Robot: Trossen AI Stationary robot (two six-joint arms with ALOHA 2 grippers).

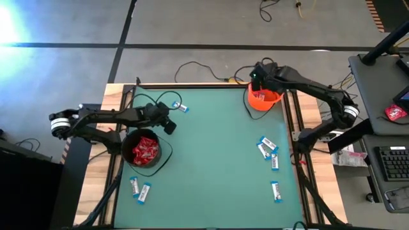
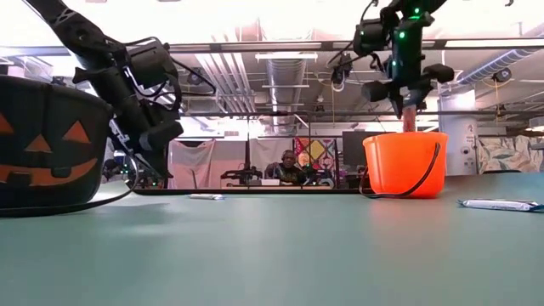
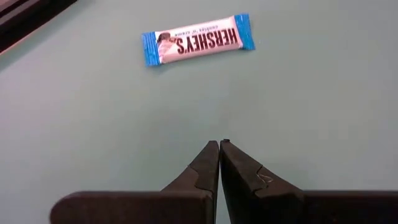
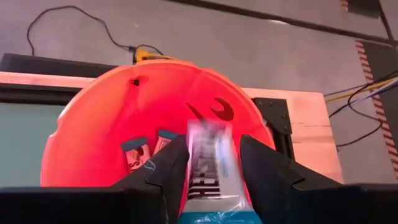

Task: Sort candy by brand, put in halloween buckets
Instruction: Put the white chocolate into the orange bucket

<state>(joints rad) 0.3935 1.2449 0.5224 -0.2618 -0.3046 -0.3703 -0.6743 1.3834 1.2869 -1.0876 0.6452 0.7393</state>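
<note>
My right gripper hangs over the orange bucket, at the table's far right corner. A white-and-blue candy bar stands blurred between its parted fingers, pointing down into the bucket. Two more bars lie on the bucket's floor. My left gripper is shut on nothing above the mat, near a lone white-and-blue bar that lies flat. Beside it the black bucket stands full of red packets. My right gripper has the bar lengthwise between its two fingers, slanting down from above the orange bucket. A thin gap shows between the bar's edge and one finger. Whether the other finger touches the bar, I cannot tell.
Loose white-and-blue bars lie on the green mat: several at the right, one nearer the front right, two at the near left. Cables trail past the table's far edge. A person sits in the room beyond.
</note>
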